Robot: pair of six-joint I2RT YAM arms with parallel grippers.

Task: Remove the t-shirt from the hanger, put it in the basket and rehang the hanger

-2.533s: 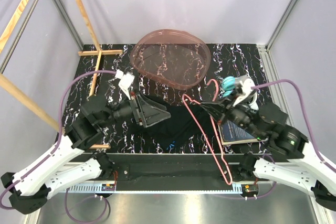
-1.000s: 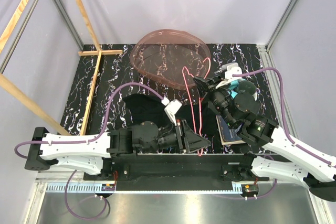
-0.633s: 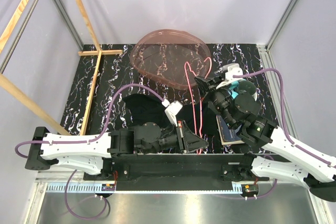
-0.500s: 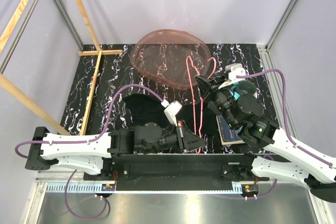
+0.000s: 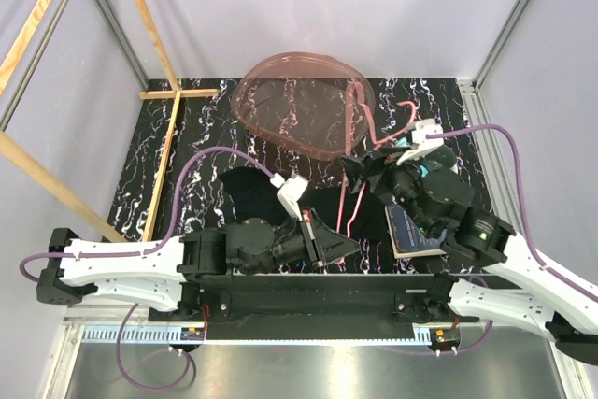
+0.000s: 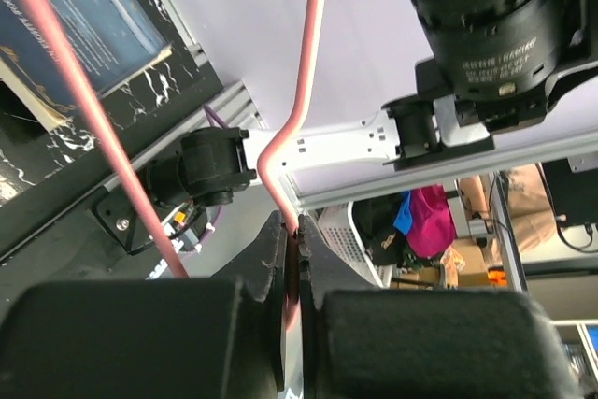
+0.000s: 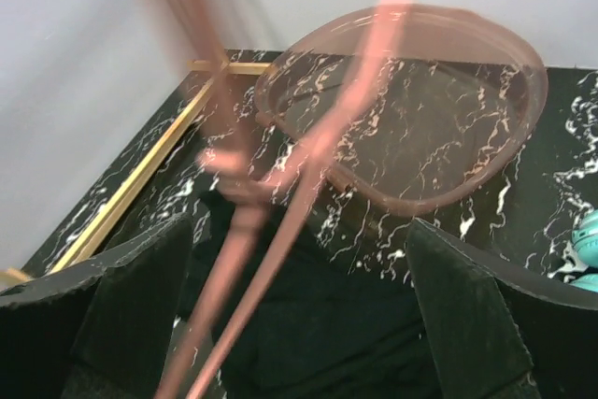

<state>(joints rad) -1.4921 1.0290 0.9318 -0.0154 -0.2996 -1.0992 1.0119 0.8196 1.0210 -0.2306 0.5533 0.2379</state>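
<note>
Far left: wooden frame [image 5: 174, 130] lying on the black marbled desk [image 5: 196, 151]; two more slats lean outside the desk edge.

Left arm lies low along the near edge, reaching right. T-shirt [image 5: 250, 192] lies crumpled flat on the desk just beyond that arm, near centre-left. No wire runs through it that can be seen. In the right wrist view it is a dark heap [image 7: 308, 324] below the basin.

Left end effector [image 5: 341, 245]: jaws together, clamped on the hanger's lower wire. Left wrist view confirms it: left end effector [image 6: 294, 240] pinches the pink wire between both fingers [image 6: 271, 259], and the wire rises from there in a bend.

Hanger [image 5: 352, 151]: up off the desk, standing steeply, with the low end in the left grip. Its upper part crosses in front of the pink basin [image 5: 280, 105], hook towards the right. In the left wrist view the hanger [image 6: 310, 53] has a second strand slanting down the left.

Right end effector [image 5: 369, 167]: jaws wide apart, gripping nothing. In the right wrist view the right end effector [image 7: 299, 226] has both fingers [image 7: 140, 296] far apart, with the hanger [image 7: 245, 231] passing blurred between them. Contact cannot be told.

Basin [image 7: 402, 100] sits at the desk's far side.

Right: dark blue book [image 5: 416, 231] lies flat under the right arm, also seen in the left wrist view [image 6: 93, 16].
</note>
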